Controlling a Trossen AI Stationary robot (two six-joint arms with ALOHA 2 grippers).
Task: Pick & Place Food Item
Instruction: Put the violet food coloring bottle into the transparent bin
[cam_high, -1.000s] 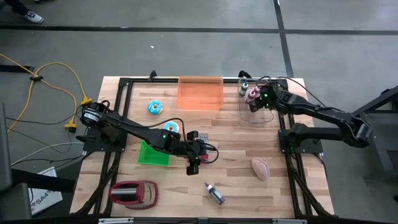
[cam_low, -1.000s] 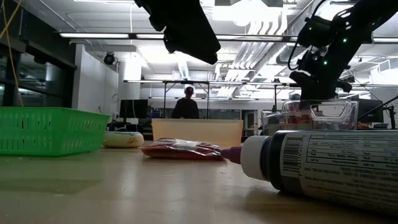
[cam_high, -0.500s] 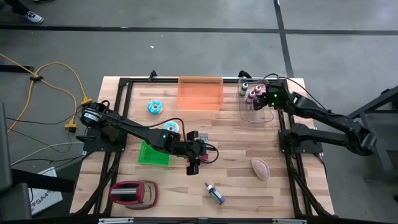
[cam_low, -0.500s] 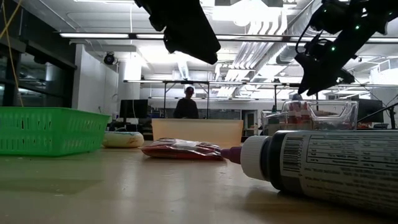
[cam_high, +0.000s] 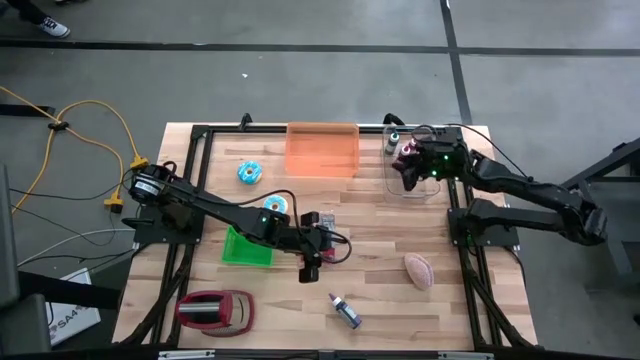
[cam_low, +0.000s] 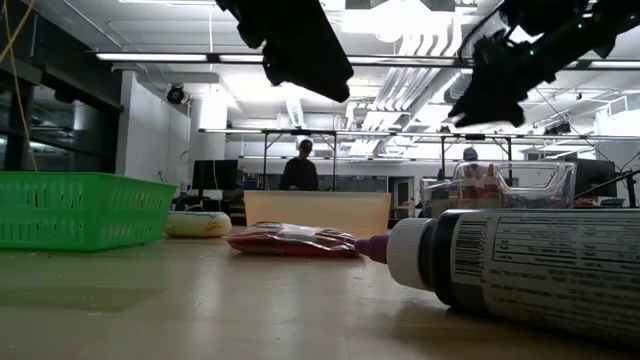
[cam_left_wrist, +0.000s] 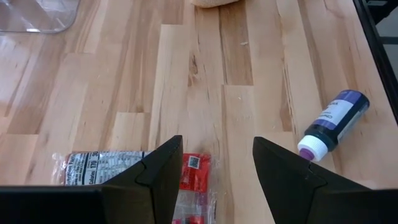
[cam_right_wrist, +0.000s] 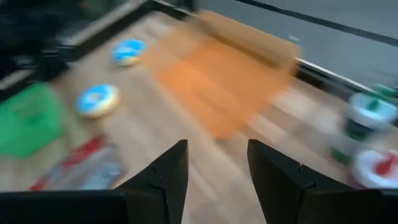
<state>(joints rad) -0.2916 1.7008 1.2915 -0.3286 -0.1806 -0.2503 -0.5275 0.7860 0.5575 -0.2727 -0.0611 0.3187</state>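
A red and silver snack packet (cam_left_wrist: 118, 167) lies flat on the wooden table (cam_high: 380, 240), seen in the low view as a flat red packet (cam_low: 290, 240). My left gripper (cam_left_wrist: 217, 180) hangs open well above it at mid-table (cam_high: 325, 245), holding nothing. Two blue-frosted donuts (cam_high: 250, 172) (cam_high: 275, 204) and a pinkish bun (cam_high: 419, 270) also lie on the table. My right gripper (cam_right_wrist: 217, 174) is open and empty, raised over the clear container (cam_high: 415, 175) at the far right, pointing toward the table's left.
An orange bin (cam_high: 322, 150) stands at the far middle and a green basket (cam_high: 247, 247) at the left. A purple bottle (cam_high: 345, 312) lies near the front edge. A red item (cam_high: 215, 310) is at front left. Small bottles (cam_high: 398, 147) stand in the clear container.
My right gripper has risen from down in the clear container to above it. It has tipped up from pointing steeply down to a shallower slant, facing the table's left.
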